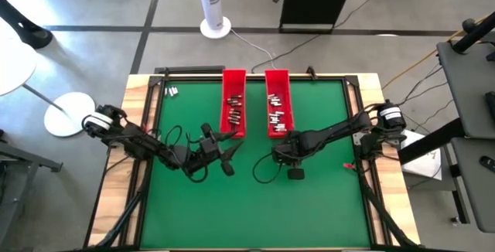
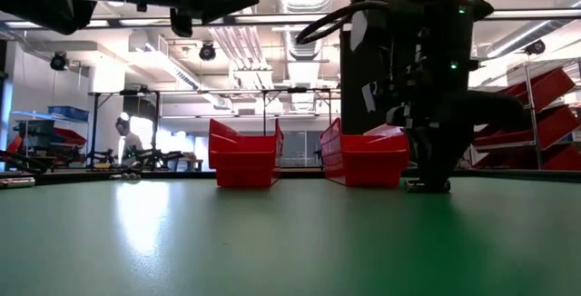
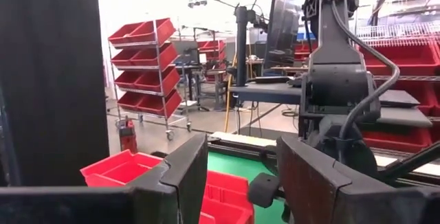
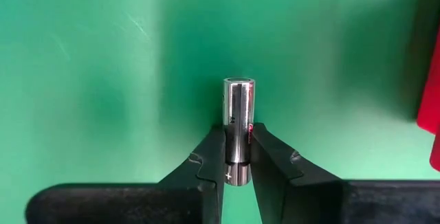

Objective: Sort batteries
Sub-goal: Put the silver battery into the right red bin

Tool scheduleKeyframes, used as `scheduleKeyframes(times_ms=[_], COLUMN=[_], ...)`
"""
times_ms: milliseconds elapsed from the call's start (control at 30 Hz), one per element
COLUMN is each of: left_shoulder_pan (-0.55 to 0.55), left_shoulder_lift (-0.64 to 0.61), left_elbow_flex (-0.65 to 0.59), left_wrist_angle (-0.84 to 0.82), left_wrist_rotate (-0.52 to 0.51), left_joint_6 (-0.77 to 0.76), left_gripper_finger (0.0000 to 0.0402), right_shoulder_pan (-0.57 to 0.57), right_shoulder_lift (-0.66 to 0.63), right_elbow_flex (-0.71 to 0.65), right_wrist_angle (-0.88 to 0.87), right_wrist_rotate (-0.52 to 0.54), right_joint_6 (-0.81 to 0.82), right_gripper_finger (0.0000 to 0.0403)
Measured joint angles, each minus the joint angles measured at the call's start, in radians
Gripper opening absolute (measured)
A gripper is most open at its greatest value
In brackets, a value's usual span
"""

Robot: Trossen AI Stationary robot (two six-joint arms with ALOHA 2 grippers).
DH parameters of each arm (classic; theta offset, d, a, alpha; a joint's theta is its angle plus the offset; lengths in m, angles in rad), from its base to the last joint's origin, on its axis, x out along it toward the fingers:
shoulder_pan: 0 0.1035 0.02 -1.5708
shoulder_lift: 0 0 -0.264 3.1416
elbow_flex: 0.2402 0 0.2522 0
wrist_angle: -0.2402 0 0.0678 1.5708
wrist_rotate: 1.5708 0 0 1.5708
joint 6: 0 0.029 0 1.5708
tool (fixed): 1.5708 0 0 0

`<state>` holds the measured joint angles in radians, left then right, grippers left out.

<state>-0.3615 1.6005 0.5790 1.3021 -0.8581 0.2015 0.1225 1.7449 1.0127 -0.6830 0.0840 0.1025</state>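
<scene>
The tabletop (image 1: 309,213) is green with a wooden border, and both arms reach over its middle. Two long red trays stand side by side at the far part of it. The left tray (image 1: 233,101) is just beyond the left tool (image 1: 219,156), and the right tray (image 1: 278,101) is just beyond the right tool (image 1: 295,168). Both trays hold many small batteries (image 1: 276,113). A few more batteries (image 1: 171,91) lie loose on the tabletop near its far left corner, well apart from both tools.

The left tool is raised above the tabletop, just before the near end of the left tray. Its two fingers (image 3: 185,176) stand apart and nothing is between them, so it is released. In the left wrist view the red trays show beyond the fingers, and the right arm (image 3: 337,80) is close in front.

The right tool points down to the tabletop, just before the near end of the right tray. It is clenched on one battery (image 4: 238,124), a silvery cylinder. The fingertips (image 4: 213,159) press it from both sides at its lower part, and the rest of it sticks out past the tips, over the bare green surface. In the low view this tool (image 2: 427,183) is very near the surface, but I cannot tell whether the battery touches it.
</scene>
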Motion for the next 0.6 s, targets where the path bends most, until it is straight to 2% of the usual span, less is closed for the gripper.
scheduleKeyframes(times_ms=[333, 600], left_shoulder_pan=[0.000, 0.000], left_shoulder_lift=[0.000, 0.000], left_elbow_flex=[-0.013, -0.010], left_wrist_angle=[-0.005, -0.016], left_wrist_rotate=[-0.031, -0.033], left_joint_6=[0.011, 0.011], left_gripper_finger=[0.0154, 0.0154], right_shoulder_pan=[-0.051, -0.180], right_shoulder_lift=[-0.073, -0.077], right_elbow_flex=[0.180, 0.265], right_wrist_angle=[-0.144, -0.217], right_wrist_rotate=[-0.004, 0.097], right_joint_6=[-0.080, -0.232], right_gripper_finger=[0.0043, 0.0040])
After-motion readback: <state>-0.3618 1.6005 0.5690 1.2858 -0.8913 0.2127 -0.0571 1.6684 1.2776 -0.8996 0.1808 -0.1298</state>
